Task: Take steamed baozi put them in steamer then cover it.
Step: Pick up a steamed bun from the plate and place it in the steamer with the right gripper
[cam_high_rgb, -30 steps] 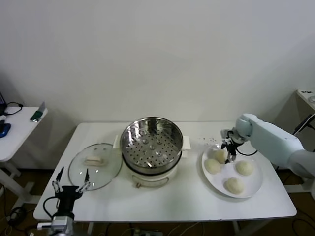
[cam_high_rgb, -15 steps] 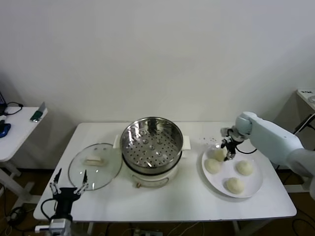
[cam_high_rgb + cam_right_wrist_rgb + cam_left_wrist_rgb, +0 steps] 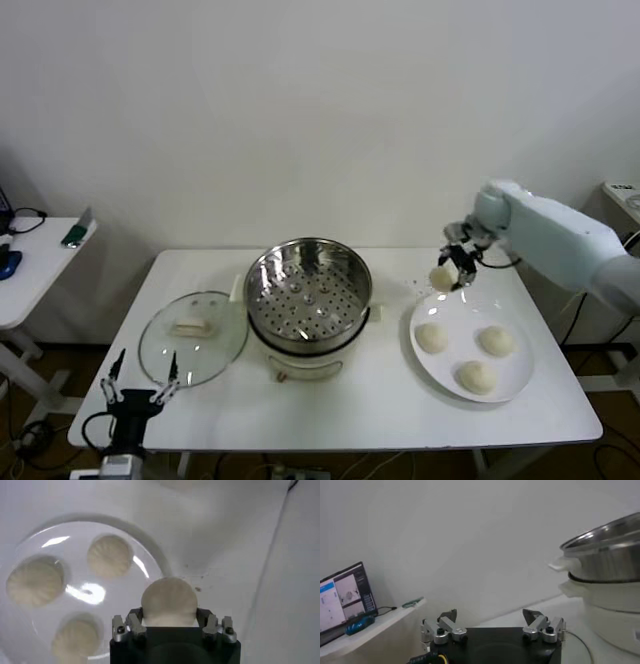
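Right wrist view, right gripper (image 3: 169, 621) jaws clamping one baozi (image 3: 169, 601) between them, above plate (image 3: 55, 542).

right gripper (image 3: 449, 273) clamped (left gripper (image 3: 138, 383) spread)

White plate (image 3: 515, 372) on white table (image 3: 380, 410); side desk (image 3: 25, 280) beyond.

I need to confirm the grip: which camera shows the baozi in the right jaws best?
The right wrist view: the lifted baozi fills the gap in the right gripper, jaws pressed on both its sides, above the plate. The head view shows it small, raised off the plate. The left wrist view does not show it.
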### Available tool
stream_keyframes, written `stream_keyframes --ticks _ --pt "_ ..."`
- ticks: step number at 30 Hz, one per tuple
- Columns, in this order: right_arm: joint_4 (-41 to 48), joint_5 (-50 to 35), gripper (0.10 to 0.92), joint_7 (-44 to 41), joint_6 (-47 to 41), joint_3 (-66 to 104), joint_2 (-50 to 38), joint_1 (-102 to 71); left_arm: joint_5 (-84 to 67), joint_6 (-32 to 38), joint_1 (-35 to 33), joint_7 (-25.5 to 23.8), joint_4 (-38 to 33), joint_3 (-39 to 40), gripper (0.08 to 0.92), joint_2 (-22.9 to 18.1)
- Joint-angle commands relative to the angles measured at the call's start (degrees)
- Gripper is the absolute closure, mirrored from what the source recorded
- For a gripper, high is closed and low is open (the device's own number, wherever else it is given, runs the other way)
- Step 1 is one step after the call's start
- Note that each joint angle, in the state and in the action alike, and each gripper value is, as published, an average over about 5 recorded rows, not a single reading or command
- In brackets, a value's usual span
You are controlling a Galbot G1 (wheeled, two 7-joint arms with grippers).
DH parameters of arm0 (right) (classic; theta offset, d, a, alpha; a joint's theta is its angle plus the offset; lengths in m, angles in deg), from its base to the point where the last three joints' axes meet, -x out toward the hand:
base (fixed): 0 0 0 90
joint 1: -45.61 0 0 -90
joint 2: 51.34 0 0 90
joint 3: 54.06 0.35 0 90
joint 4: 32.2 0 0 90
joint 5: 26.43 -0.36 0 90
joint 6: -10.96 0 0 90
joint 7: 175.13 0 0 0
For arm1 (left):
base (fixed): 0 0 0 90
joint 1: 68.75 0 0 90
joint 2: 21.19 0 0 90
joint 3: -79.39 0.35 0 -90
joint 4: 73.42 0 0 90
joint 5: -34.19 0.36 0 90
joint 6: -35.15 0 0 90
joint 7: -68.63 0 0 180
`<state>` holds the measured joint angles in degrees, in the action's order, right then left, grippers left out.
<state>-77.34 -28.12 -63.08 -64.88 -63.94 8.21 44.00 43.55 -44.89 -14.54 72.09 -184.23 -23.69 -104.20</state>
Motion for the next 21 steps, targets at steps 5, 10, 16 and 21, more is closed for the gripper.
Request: stream_keyframes --ticks 5,10,16,21 --pt "-3.59 2.08 0.321 -4.9 16.14 -4.37 15.4 13.5 0.37 0.54 -1.38 0.15 -0.19 0.33 0.177 0.51" --pt "-5.84 4.87 0.321 -4.93 18.18 -3.04 19.74 11.72 0.25 -0.01 -1.3 0.47 -0.16 0.46 0.177 0.45" --pt "-6.6 12.25 0.321 -4.64 21.34 -0.31 23.88 7.19 -0.11 -0.67 -1.36 1.32 0.08 0.56 0.177 0.85" --pt "-5.35 19.74 0.321 -3.09 23.6 2.43 26.95 2.68 -0.53 -1.17 -1.44 1.4 0.33 0.55 0.177 1.66"
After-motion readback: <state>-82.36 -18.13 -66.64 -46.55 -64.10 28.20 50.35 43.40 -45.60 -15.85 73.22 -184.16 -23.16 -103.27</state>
